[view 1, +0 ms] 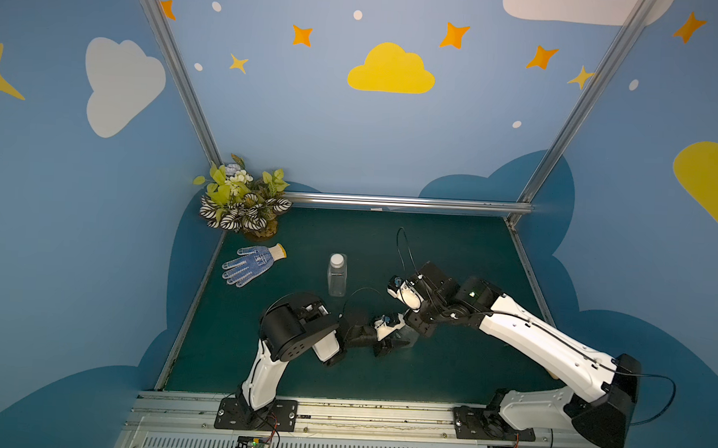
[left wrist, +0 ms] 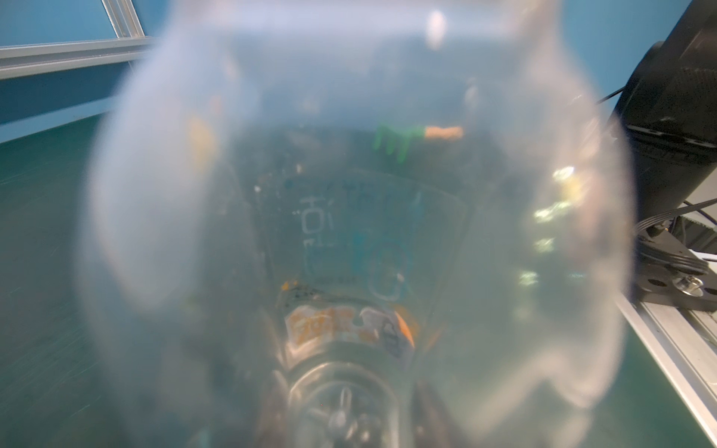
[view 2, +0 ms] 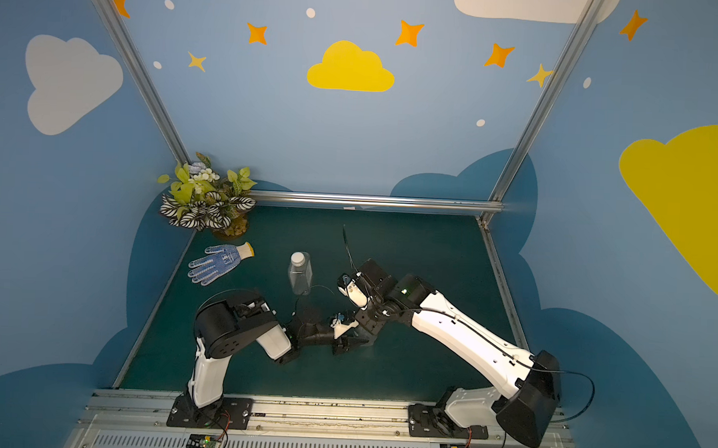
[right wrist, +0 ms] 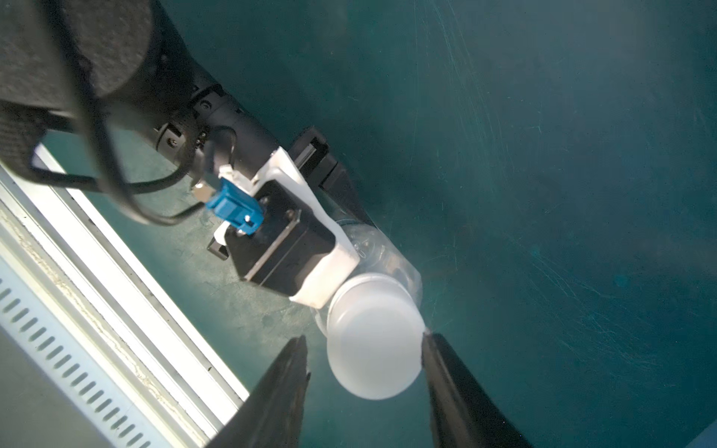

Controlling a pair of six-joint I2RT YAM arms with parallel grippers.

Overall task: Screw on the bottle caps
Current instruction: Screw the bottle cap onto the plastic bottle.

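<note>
A rectangular clear bottle (view 1: 337,280) (view 2: 301,278) stands mid-mat in both top views with a white cap (view 1: 337,258) on its neck. My left gripper (view 1: 393,344) (view 2: 348,343) is shut on the round clear bottle (view 1: 411,339), whose blurred body (left wrist: 349,194) fills the left wrist view. In the right wrist view a white cap (right wrist: 374,337) sits on this bottle's neck (right wrist: 382,256). My right gripper (right wrist: 364,337) straddles that cap from above. One finger (right wrist: 438,360) touches its rim and the other finger (right wrist: 291,364) stands a little off it.
A blue-dotted work glove (view 1: 251,264) lies at the mat's left. A potted plant (view 1: 242,199) stands in the back left corner. Aluminium rails (view 1: 341,411) border the front edge. The two arms meet near the mat's centre front.
</note>
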